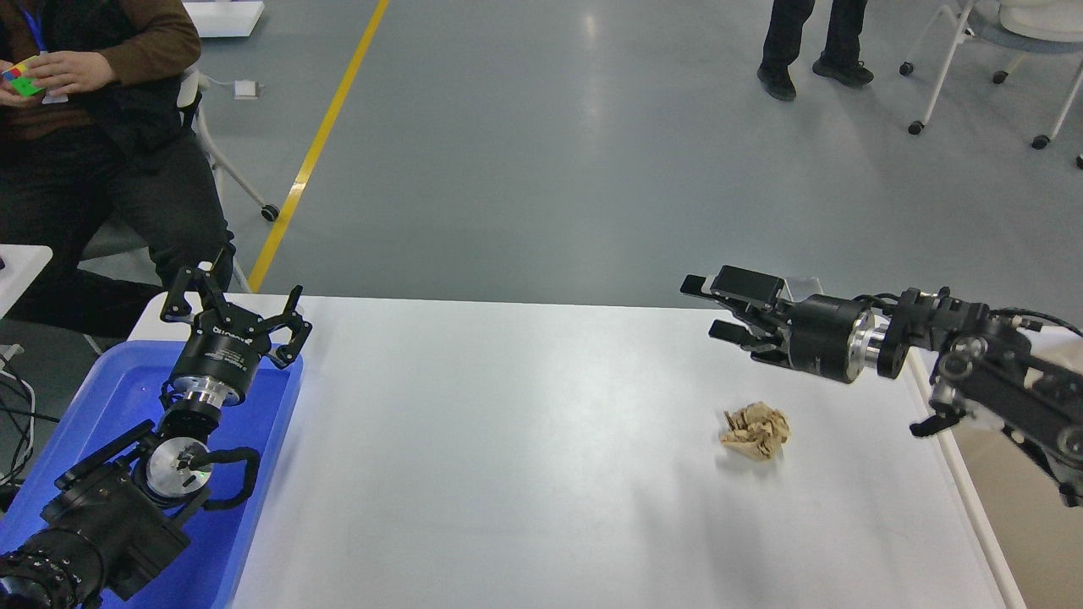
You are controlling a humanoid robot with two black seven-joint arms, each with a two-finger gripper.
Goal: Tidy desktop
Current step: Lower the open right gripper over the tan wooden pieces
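Observation:
The white desktop (525, 440) fills the lower middle of the head view. A crumpled ball of brown paper (755, 430) lies on it at the right. My right gripper (704, 309) is open and empty, pointing left, held above the desktop up and behind the paper ball. My left gripper (237, 306) is open and empty, held above the far end of the blue tray (254, 474) at the desktop's left side.
A beige-white bin (1015, 524) stands off the desktop's right edge under my right arm. A seated person (93, 127) is behind the left corner. Another person's legs (812, 42) and wheeled chairs (998, 51) stand on the grey floor beyond.

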